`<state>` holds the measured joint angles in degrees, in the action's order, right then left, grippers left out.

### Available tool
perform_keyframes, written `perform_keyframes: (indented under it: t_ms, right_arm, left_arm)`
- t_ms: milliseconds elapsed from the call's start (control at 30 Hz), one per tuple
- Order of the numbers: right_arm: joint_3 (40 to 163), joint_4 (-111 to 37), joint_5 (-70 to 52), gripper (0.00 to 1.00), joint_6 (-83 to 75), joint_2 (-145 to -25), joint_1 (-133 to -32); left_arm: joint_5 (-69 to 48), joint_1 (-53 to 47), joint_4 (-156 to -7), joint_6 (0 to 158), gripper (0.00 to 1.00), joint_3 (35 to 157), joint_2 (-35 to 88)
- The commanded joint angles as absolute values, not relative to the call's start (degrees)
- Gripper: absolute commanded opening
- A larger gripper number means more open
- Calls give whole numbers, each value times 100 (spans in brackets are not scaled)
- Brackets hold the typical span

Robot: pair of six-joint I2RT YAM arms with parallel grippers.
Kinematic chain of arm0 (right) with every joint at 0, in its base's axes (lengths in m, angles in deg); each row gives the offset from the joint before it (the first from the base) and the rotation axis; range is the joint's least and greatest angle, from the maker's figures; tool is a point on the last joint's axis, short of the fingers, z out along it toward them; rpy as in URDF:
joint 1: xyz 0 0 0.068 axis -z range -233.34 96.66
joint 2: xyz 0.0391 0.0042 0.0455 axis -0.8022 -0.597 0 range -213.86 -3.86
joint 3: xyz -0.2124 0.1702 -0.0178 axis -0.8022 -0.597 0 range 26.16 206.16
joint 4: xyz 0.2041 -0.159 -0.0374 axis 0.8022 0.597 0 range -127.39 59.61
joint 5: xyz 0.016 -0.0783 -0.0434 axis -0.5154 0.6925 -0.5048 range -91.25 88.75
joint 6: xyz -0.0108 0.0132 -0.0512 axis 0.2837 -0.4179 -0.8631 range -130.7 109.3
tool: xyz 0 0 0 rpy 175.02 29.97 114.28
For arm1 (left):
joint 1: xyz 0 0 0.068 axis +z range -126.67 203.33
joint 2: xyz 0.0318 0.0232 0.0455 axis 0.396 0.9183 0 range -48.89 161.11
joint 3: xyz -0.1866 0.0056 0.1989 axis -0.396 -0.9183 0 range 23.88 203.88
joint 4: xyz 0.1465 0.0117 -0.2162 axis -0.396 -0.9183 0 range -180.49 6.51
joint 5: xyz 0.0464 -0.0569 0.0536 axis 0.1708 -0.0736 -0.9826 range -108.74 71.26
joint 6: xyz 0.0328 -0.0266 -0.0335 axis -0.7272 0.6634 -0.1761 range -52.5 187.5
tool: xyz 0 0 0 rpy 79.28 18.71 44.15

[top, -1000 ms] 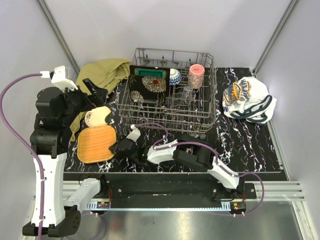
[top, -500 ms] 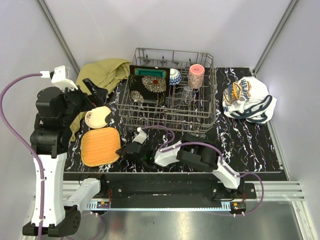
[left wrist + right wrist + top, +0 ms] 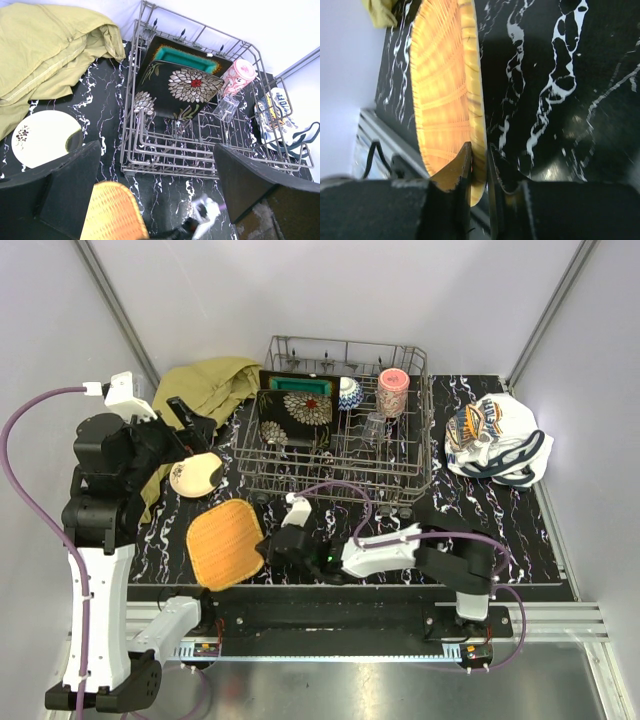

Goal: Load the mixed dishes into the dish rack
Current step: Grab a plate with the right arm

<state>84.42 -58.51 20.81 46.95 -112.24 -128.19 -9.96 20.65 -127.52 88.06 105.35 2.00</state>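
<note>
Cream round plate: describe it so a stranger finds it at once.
Find the grey wire dish rack on the black table. Left of it, beside the olive-yellow cloth, lies the cream round plate. It is the only round dish outside the rack.

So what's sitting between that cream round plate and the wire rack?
Nothing but bare black marbled tabletop: the left wrist view shows the cream round plate and the dish rack apart, with an empty strip between them.
</note>
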Motion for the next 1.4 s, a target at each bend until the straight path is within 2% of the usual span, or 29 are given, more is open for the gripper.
perform_keyframes:
  t_ms: [0, 200, 367, 533, 633, 867, 1033, 1233, 1367]
  right_arm:
    - [8303, -4962, 2423, 0, 3694, -10328, -13042]
    - [8039, -3837, 3292, 0, 3141, -9151, -13271]
    - [7951, -3124, 4170, 0, 2046, -7534, -13280]
    - [8389, -2886, 4506, 0, 499, -6068, -13280]
    - [8871, -2790, 4577, 0, -231, -5626, -13280]
    - [10024, -2842, 4172, 0, -2131, -5650, -13280]
    - [10639, -4142, 3981, 0, -4212, -6002, -13140]
    - [12027, -3460, 2638, 0, -4306, -6810, -11815]
    - [12582, -3194, 2223, 0, -4471, -7566, -11374]
  left_arm:
    - [-942, 2069, -12479, 8754, 99, 10518, 235]
    - [-968, 2078, -12479, 8746, 99, 10509, 244]
    - [-986, 2069, -12462, 8737, 99, 10483, 244]
    - [-1048, 2078, -12444, 8745, 99, 10439, 200]
    - [-1074, 2078, -12409, 8754, 99, 10377, 182]
    - [-1118, 2078, -12365, 8772, 99, 10272, 165]
    - [-1118, 2086, -12217, 8851, 99, 10158, 174]
    - [-828, 2078, -11952, 9053, 99, 9894, 314]
    - [-845, 2086, -11856, 9053, 99, 9832, 376]
